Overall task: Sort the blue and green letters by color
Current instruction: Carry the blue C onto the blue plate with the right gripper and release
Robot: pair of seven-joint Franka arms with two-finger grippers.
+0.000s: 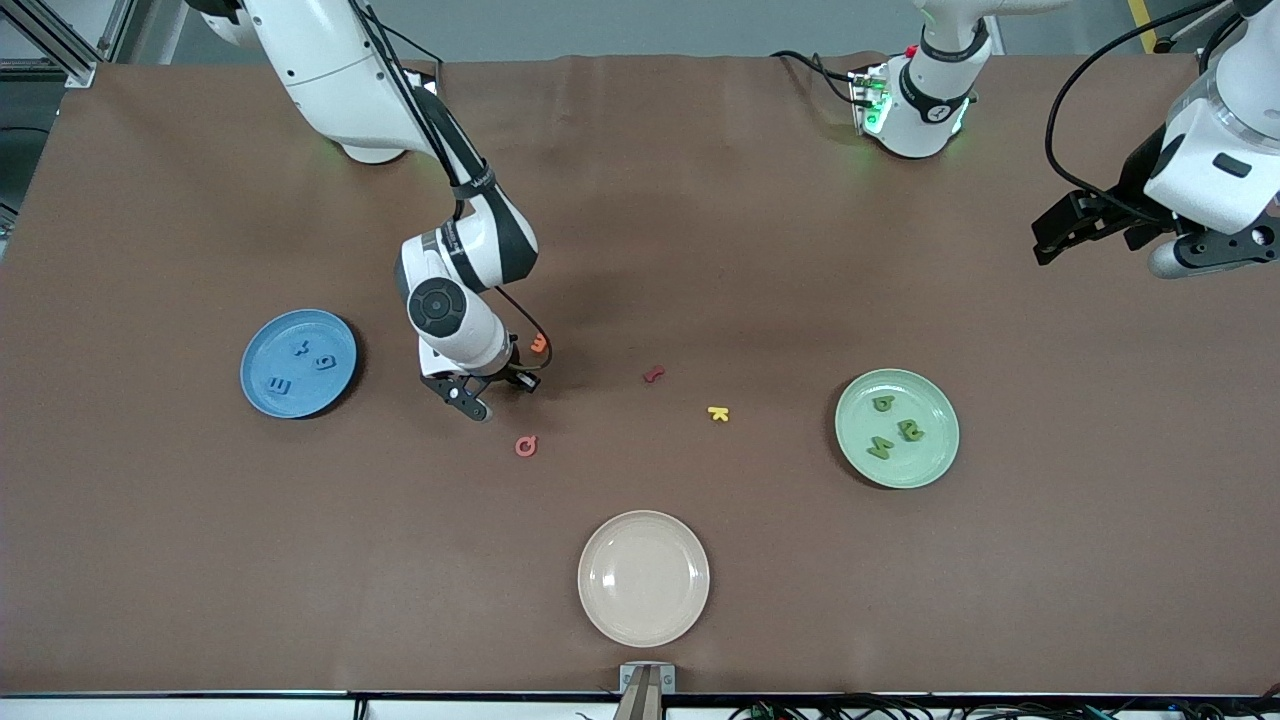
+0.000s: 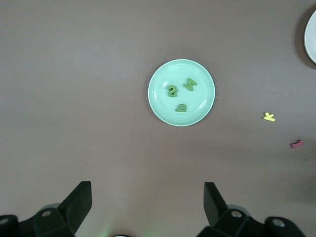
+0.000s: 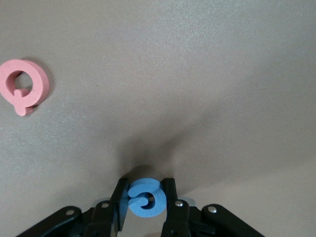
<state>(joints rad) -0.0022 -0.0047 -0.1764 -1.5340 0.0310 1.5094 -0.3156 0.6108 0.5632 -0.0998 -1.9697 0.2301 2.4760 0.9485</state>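
Reaching down from the front view's upper left, the right gripper [image 1: 480,398] pinches a blue letter [image 3: 144,199] at the table. Idle at far right, the left gripper [image 2: 148,202] waits, fingers spread. Blue plate [image 1: 262,390], left, holds three blue letters [image 1: 302,366]; green plate [image 1: 935,460], right, three green letters [image 1: 897,427].

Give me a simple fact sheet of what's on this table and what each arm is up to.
blue plate: three blue letters on it
green plate: three green letters on it
cream plate: nearest the front camera, nothing visible on it
loose letters: pink Q, orange letter, dark red letter, yellow K
right gripper: low at the table, shut on blue letter
left gripper: open, waiting high above green plate
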